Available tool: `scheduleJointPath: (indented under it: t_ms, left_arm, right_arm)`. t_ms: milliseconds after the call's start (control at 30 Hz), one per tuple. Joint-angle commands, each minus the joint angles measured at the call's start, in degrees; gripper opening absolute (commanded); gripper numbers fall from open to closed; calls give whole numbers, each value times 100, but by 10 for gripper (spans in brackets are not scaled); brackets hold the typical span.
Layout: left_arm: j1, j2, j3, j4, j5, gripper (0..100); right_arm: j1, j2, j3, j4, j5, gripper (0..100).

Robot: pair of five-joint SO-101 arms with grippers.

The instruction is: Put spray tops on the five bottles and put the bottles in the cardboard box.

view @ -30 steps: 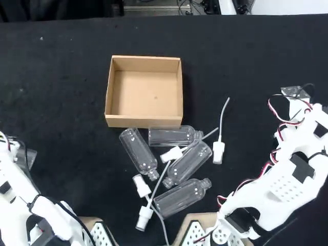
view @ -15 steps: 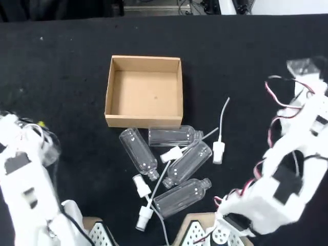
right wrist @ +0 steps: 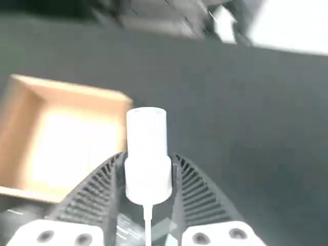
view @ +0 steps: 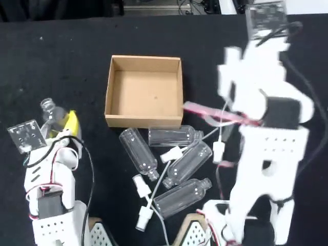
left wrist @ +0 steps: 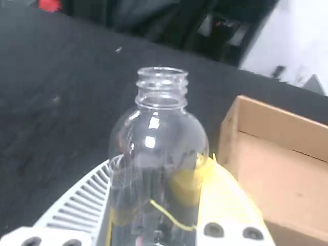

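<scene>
Near the left edge of the table (view: 77, 46), a bottle (left wrist: 161, 128) is pinched by the left gripper (left wrist: 160, 171), neck left free for capping; a spray top (right wrist: 147, 148) is clamped tube-down by the right gripper (right wrist: 147, 171).

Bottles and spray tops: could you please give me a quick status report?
Left gripper shut on uncapped bottle. Right gripper shut on spray top. Four bottles lie uncapped beside cardboard box, loose spray tops among them.
</scene>
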Motion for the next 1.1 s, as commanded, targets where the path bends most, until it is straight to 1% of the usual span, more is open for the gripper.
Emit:
scheduleJointPath:
  t_ms: [0, 100, 167, 233, 333, 533, 600, 733, 800, 867, 933, 1067]
  left_arm:
    - [497, 18, -4, -580, -53, 30]
    - [1015, -105, 251, -1116, -53, 30]
    - [1402, -167, 567, -1705, -53, 30]
    - [1631, -185, 804, -2119, -44, 30]
    - [1807, -185, 822, -2163, -9, 30]
    - [1780, -185, 822, -2171, 0, 30]
    - [1763, -185, 822, -2171, 0, 30]
    - [1824, -185, 822, -2154, -53, 30]
    - [1895, -185, 822, -2145, -53, 30]
    - [1815, -185, 822, -2180, -35, 30]
    - [1552, -185, 822, -2215, -9, 30]
    - [1051, -185, 822, -2673, -9, 30]
  right_arm:
    - [-1099, -242, -356, -905, -519, 11]
    - [-1618, -154, -251, -1846, -844, 11]
    - [-1811, -110, -171, -2435, -958, 11]
    - [-1925, -57, -40, -3051, -958, 11]
    - [-1987, -13, 119, -3648, -958, 11]
    - [-1996, -163, 207, -3648, -985, 11]
    - [-1996, -295, 198, -3613, -1178, 11]
    - [-1987, -673, 295, -3622, -1873, 11]
    - [-2013, -699, 453, -3763, -1934, 11]
    - [-2180, -690, 646, -4088, -1934, 11]
    - [-2233, -716, 919, -4396, -1934, 11]
    - [-2444, -734, 1200, -4800, -1934, 11]
